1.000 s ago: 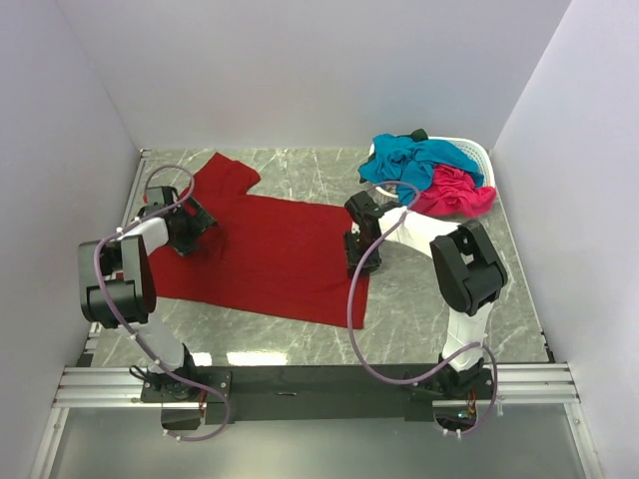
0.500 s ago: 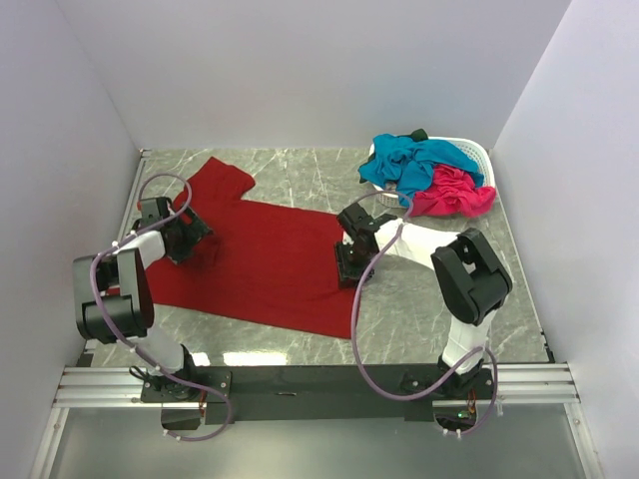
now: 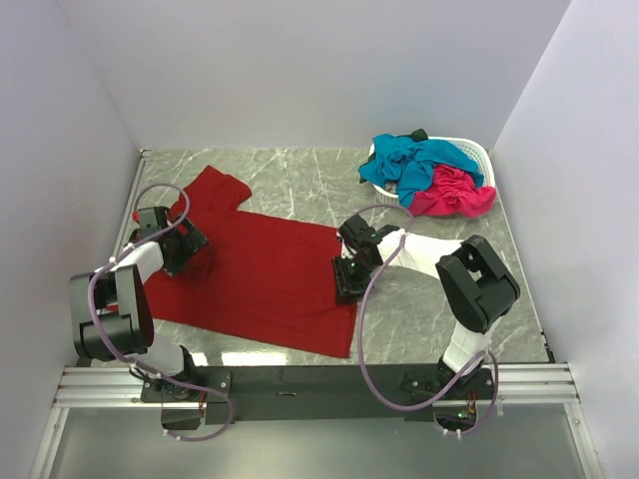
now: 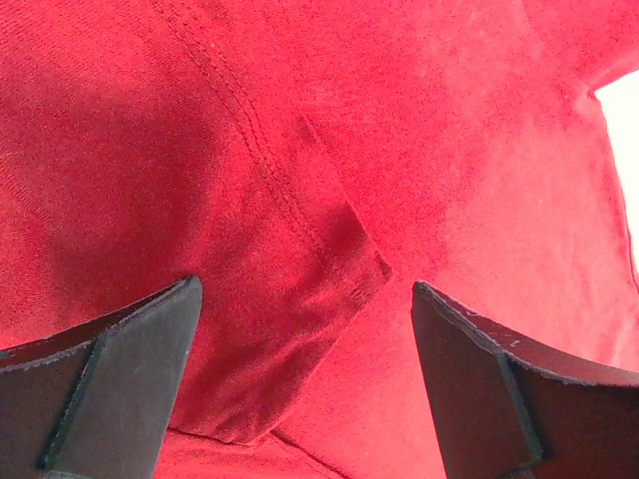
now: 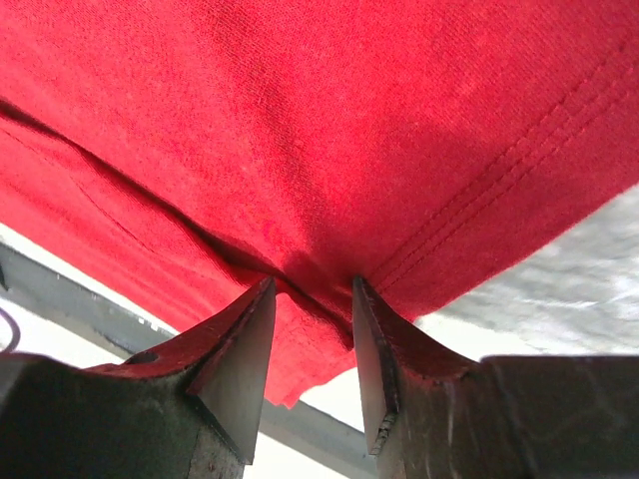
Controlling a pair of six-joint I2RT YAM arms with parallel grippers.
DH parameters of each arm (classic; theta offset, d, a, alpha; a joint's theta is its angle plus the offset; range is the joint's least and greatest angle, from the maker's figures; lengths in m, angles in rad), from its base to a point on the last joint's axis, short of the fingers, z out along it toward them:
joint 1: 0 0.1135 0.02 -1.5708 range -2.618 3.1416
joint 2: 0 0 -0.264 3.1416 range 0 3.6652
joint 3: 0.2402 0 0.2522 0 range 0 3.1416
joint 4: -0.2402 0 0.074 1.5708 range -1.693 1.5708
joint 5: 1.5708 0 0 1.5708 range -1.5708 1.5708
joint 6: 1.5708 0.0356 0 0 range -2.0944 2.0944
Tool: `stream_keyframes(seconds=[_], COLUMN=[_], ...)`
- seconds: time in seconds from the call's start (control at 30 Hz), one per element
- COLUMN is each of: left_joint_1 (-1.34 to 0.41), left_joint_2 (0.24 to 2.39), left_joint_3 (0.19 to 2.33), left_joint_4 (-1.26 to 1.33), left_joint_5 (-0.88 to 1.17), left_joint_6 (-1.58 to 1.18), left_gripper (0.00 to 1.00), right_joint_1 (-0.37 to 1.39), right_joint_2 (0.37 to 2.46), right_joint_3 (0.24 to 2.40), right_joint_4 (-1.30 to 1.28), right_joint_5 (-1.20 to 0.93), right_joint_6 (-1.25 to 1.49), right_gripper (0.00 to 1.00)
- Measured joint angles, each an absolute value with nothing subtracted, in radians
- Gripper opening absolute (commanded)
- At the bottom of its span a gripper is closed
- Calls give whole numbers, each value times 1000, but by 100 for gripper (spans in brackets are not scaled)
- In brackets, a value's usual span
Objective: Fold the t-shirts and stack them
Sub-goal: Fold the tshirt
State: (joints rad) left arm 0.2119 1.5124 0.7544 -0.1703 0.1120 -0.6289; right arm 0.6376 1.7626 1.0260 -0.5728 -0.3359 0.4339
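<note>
A dark red t-shirt [image 3: 260, 279] lies spread on the marble table, one sleeve [image 3: 215, 185] pointing to the far left. My left gripper [image 3: 188, 246] hovers open just over its left shoulder area; in the left wrist view the wide-apart fingers [image 4: 120, 359] frame a stitched fold of red cloth [image 4: 334, 249]. My right gripper [image 3: 345, 282] is at the shirt's right hem. There the right wrist view shows red cloth [image 5: 300, 120] bunched between the part-open jaws of the right gripper [image 5: 313, 284]. The teal-blue t-shirt [image 3: 409, 160] and hot pink t-shirt [image 3: 454, 192] lie heaped in the basket.
The white latticed basket [image 3: 479, 153] stands at the back right corner. White walls close in the table on three sides. Bare marble [image 3: 429, 299] shows right of the red shirt, and a metal rail [image 3: 300, 377] runs along the near edge.
My right gripper has pulled the shirt's right hem nearer and slightly leftward, and the whole red shirt has slid nearer. The left gripper has shifted slightly left, staying open.
</note>
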Motion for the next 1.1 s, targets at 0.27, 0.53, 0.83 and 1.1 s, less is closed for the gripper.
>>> stream_keyframes(seconds=[0.27,0.53,0.83,1.1], left_joint_1=[213,215,91,-20], left_joint_2=[1460,1418,1440,1554], left_joint_3=[740,846,1154,1310], left_joint_4=[-266,-454,-513,-533], left_joint_5=[62,24,-47,-62], left_joint_6=[-623,-610,-618,-641], left_gripper=[95,94,94,93], right_joint_1=[653,659,594,375], right_joint_2=[1767,1775,1748,1735], right_joint_3=[1046,1197,1445,1499], right_joint_4=[-648,-842,-947,-924], right_joint_5=[-344,-248,-196,-216], right_joint_6=[416,360,313,291], right_gripper=[45,46,48,49])
